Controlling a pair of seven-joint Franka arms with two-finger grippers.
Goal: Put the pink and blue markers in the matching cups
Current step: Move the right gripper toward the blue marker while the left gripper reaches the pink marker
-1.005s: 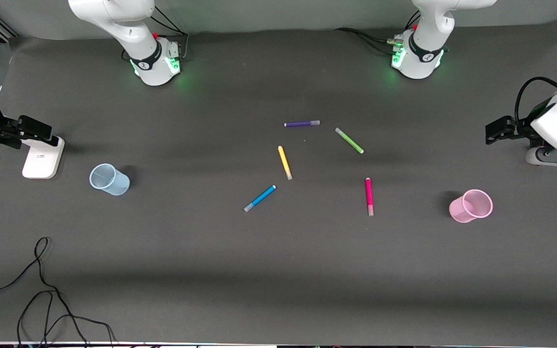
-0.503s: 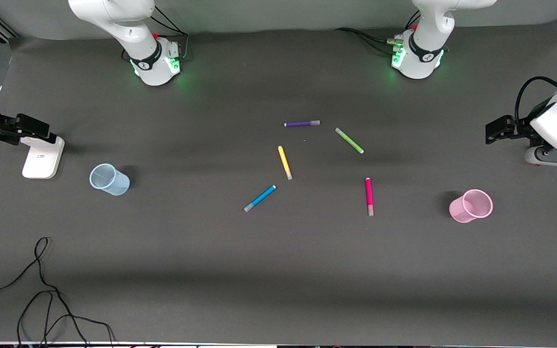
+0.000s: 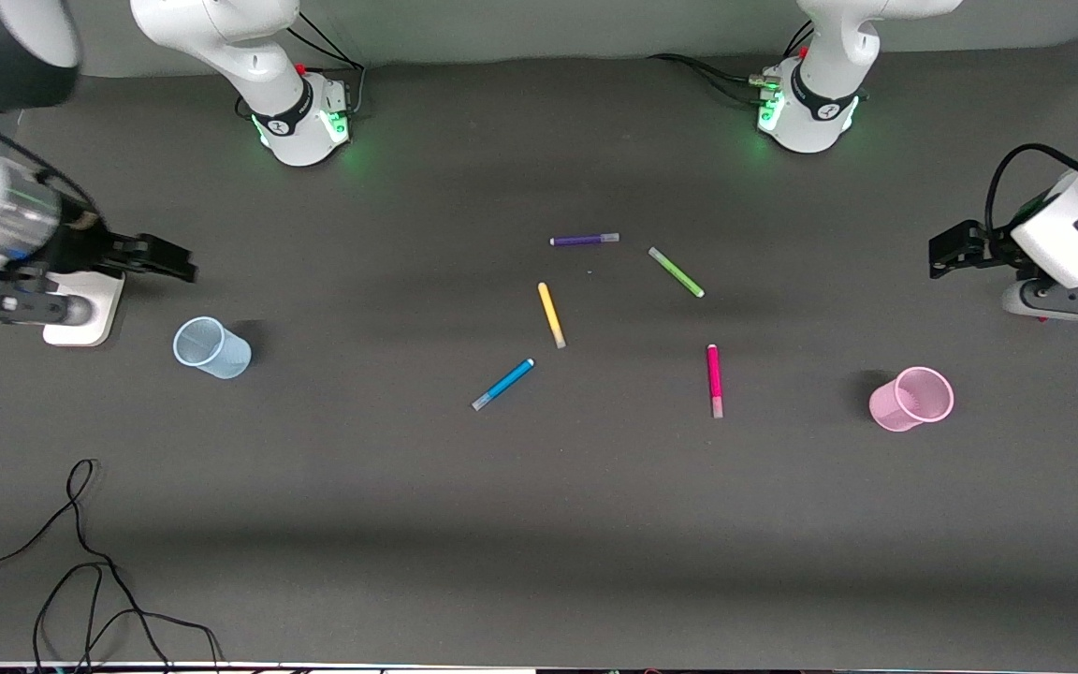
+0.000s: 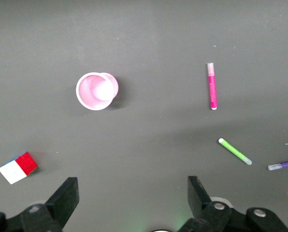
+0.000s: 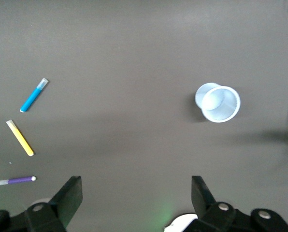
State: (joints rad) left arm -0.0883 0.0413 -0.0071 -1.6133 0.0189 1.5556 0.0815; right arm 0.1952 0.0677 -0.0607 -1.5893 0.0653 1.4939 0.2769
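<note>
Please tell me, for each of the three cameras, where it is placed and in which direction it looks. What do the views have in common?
Front view: high, facing both bases, over the whole table; left gripper and right gripper open at the table's ends.
Left wrist view: looks down on pink cup and pink marker; own fingers show.
Right wrist view: looks down on blue cup and blue marker; own fingers show.
Shared: both wrist views show the purple marker.

Table point(image 3: 539, 524): matt dark grey cover, smooth. Blue cup point(image 3: 211, 347) and pink cup point(image 3: 911, 399): translucent ribbed plastic. Arm shells glossy white.
</note>
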